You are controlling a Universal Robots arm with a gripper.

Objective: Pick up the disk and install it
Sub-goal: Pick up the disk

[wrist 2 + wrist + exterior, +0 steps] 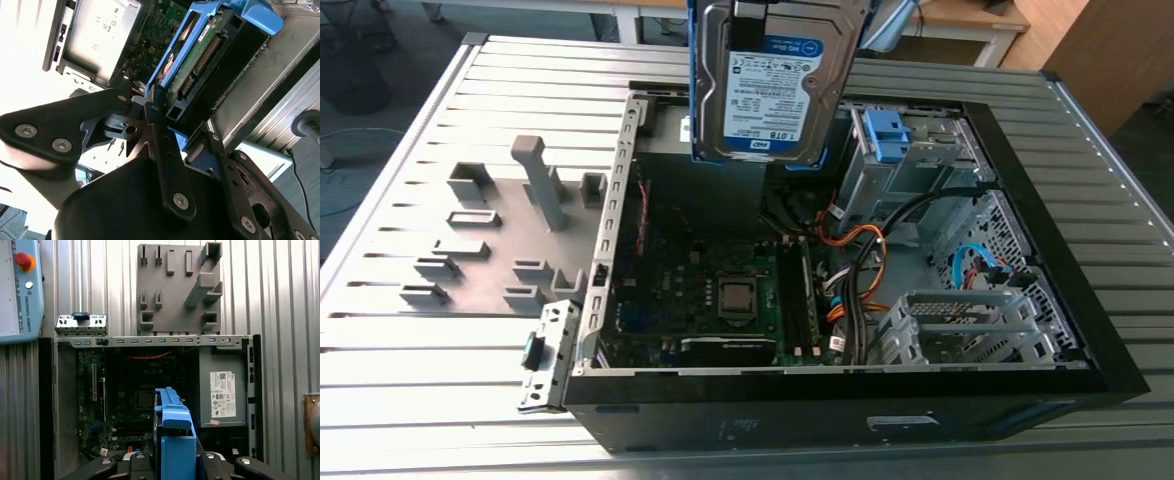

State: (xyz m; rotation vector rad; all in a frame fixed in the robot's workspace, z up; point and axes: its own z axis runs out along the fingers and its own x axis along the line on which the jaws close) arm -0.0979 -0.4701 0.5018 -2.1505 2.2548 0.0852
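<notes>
We see the fingers (164, 150) pinching the disk (774, 85) upright above the open computer case (787, 425), near its blue bracket (883, 135) and orange cables (851, 238).

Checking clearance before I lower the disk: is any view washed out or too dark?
Second wrist view: the table is blown out white, the disk well lit. First wrist view: the motherboard lies in shadow. Exterior view: no glare on the disk's label.

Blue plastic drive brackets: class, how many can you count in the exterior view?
2. One frames the disk held above the open computer case; the other bracket sits bare in the case's drive bay, at the exterior view's right. Others may be hidden.
</notes>
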